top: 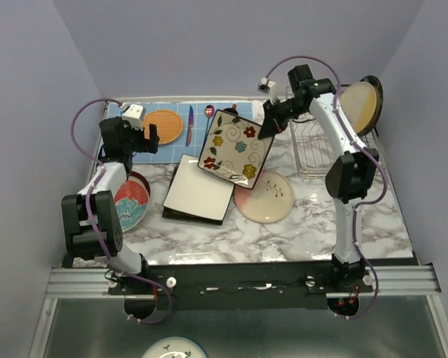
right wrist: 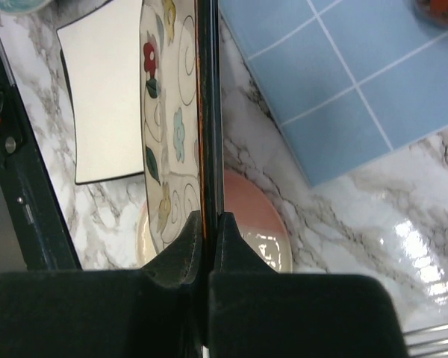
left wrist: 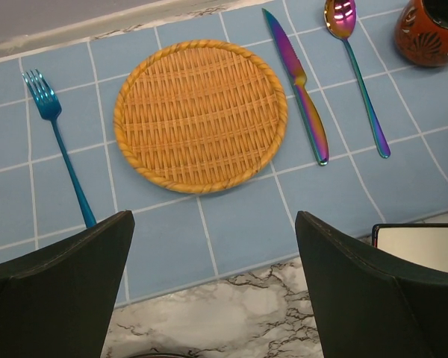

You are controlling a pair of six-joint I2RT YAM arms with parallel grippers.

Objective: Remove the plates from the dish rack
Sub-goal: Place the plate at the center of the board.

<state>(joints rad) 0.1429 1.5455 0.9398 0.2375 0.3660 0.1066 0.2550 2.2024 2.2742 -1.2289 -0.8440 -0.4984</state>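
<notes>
My right gripper (top: 269,131) (right wrist: 207,221) is shut on the edge of a square flowered plate (top: 234,147) (right wrist: 163,112) and holds it tilted in the air left of the dish rack (top: 311,151). A cream round plate with a dark rim (top: 362,104) leans at the rack's far right. On the marble lie a pink round plate (top: 269,200) (right wrist: 257,224), a cream square plate (top: 196,195) (right wrist: 104,89) stacked on a dark one, and a teal and red plate (top: 131,206). My left gripper (top: 146,135) (left wrist: 213,227) hangs open and empty over the blue mat's near edge.
The blue tiled placemat (left wrist: 246,224) carries an orange woven mat (left wrist: 200,115), a blue fork (left wrist: 60,145), a rainbow knife (left wrist: 302,93), a spoon (left wrist: 358,74) and a dark-red cup (left wrist: 431,30). Another plate (top: 172,349) lies below the table's front edge.
</notes>
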